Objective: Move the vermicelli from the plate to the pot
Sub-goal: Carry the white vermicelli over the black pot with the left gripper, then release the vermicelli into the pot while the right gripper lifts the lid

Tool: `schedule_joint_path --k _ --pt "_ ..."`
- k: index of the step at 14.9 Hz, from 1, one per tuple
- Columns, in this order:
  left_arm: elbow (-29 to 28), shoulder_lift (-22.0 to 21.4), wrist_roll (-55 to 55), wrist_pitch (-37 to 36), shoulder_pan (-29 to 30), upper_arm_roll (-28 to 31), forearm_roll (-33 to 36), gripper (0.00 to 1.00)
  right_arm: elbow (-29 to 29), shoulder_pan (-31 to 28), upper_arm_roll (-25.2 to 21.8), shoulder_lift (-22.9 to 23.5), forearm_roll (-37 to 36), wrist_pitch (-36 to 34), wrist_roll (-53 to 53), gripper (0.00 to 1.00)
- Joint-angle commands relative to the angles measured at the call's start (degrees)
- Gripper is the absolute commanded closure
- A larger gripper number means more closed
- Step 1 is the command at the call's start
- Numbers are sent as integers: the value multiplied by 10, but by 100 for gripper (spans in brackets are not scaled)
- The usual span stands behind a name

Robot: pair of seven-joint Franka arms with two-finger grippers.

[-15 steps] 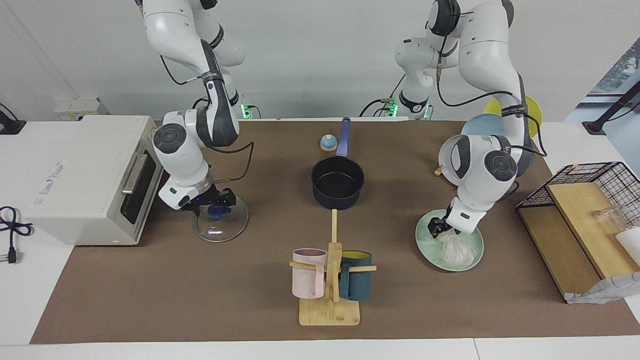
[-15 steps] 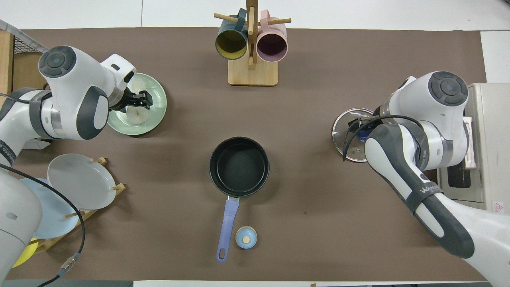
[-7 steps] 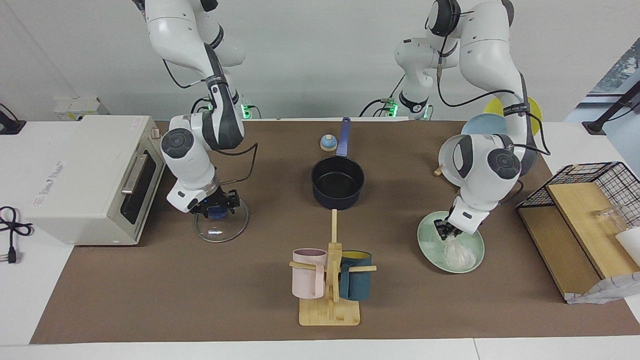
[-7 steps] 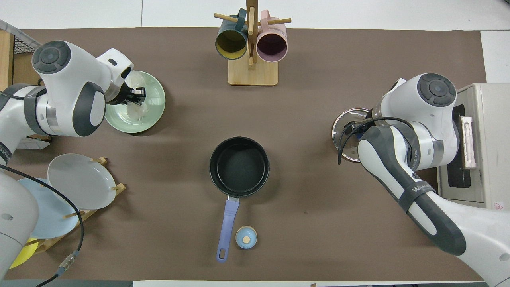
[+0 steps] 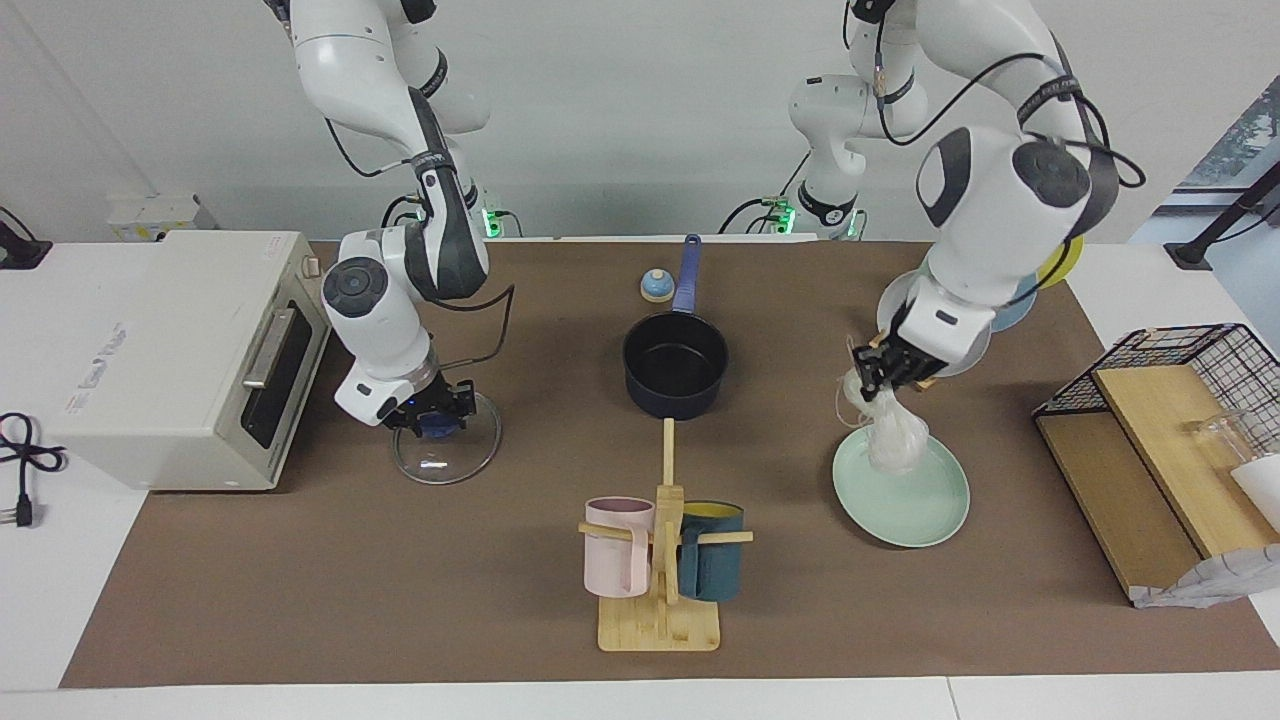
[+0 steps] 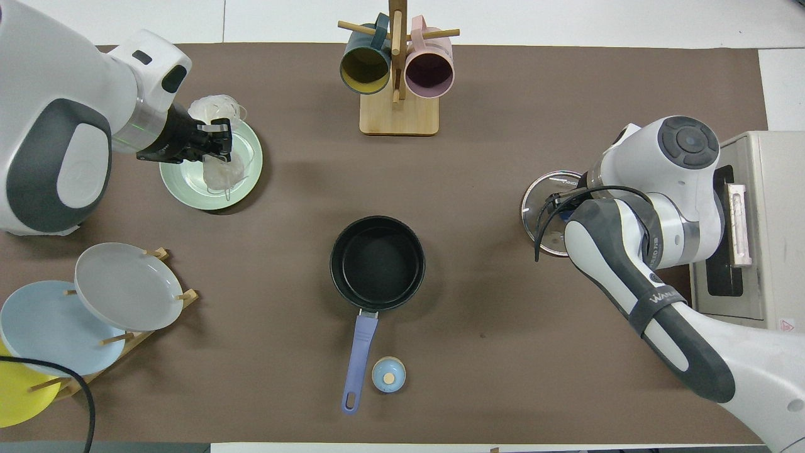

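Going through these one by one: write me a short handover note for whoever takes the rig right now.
Left tool: shut on the vermicelli, raised over the plate; the bundle hangs down, and whether its tail touches the plate cannot be told.
Right tool: shut on the blue knob of the glass lid, which lies on the table beside the toaster oven.
Pot: mid-table, uncovered, empty.
Done: noodles picked up.
Left: carry them over the pot and release; check the plate for leftovers.
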Motion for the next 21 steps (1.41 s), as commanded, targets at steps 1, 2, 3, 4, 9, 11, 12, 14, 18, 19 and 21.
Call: schedule_joint_path --k 1,2,3,4,9,11,12,14,18,19,21 --pt "-22 -46 -71 -40 -64 5 -31 100 -10 -3 3 0 1 17 -19 63" --pt "-48 -59 -101 -31 -95 5 -36 100 -6 -1 3 0 1 10 -18 66" --pt "-90 -80 -125 -5 -123 5 -38 100 1 4 4 -2 0 3 -18 70" --pt "-133 -95 -131 23 -140 4 -42 100 14 4 4 -2 0 -15 -18 74" --pt "-245 -78 -179 154 -215 5 -53 100 71 4 9 -5 0 -98 -18 87" --pt "-248 -62 -187 169 -225 5 -53 100 82 4 9 -15 0 -123 -18 90" --pt "-252 -56 -188 178 -226 5 -53 100 95 4 9 -18 0 -142 -18 93" --pt "-263 -56 -189 193 -229 5 -54 100 127 5 18 -23 1 -189 -17 100" --pt "-270 -26 -195 237 -230 5 -53 100 162 12 21 -40 2 -249 -13 100" --pt "-270 -19 -197 248 -232 5 -53 100 174 12 23 -41 3 -266 -13 100" --pt "-271 -6 -197 265 -233 6 -53 100 194 12 24 -49 4 -303 -13 100"
